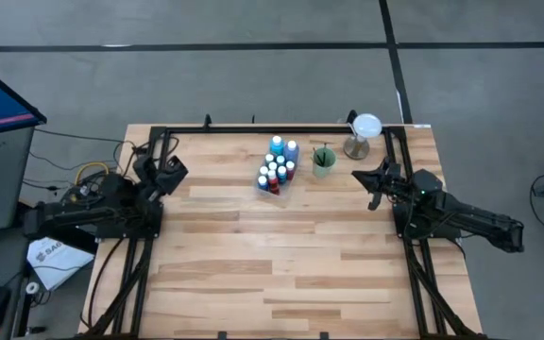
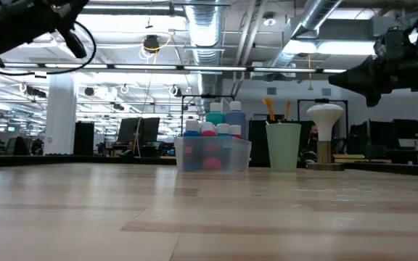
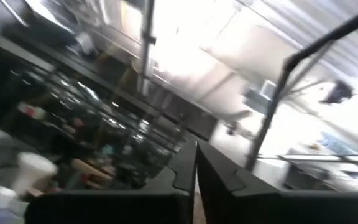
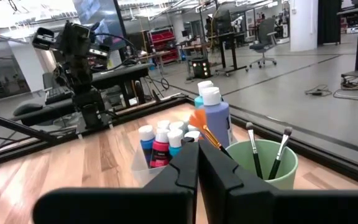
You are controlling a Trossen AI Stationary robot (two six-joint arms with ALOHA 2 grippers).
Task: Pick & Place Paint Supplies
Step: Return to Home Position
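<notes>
The job is looking all but finished. The small white-capped paint bottles (image 1: 276, 168), blue, teal, red and one taller lilac-blue one, are standing packed together in the clear plastic tray (image 2: 242, 156). The tray is sitting near the far edge of the pale wooden bench (image 1: 253, 269), about midway across. Just right of the tray, the pale green cup (image 1: 324, 170) is standing upright. The thin paintbrushes (image 4: 253, 151) are sitting in it with their bristles up: two dark ones and an orange-bristled one that is leaning toward the bottles. No bottle or brush is lying loose on the bench in any view, so nothing seems left to pick up or place.

Both arms are hanging clear of the supplies. The left gripper (image 1: 172, 172) is sitting over the left side of the bench, well apart from the tray, with its fingers pressed together on nothing. The right gripper (image 1: 365, 177) is hovering above the bench just right of the cup, pointing toward it without touching, and its fingers are likewise together and empty. A white mushroom-shaped object (image 1: 365, 127) is standing at the far right and is playing no part. All that appears to remain is parking the arms in their rest poses.
</notes>
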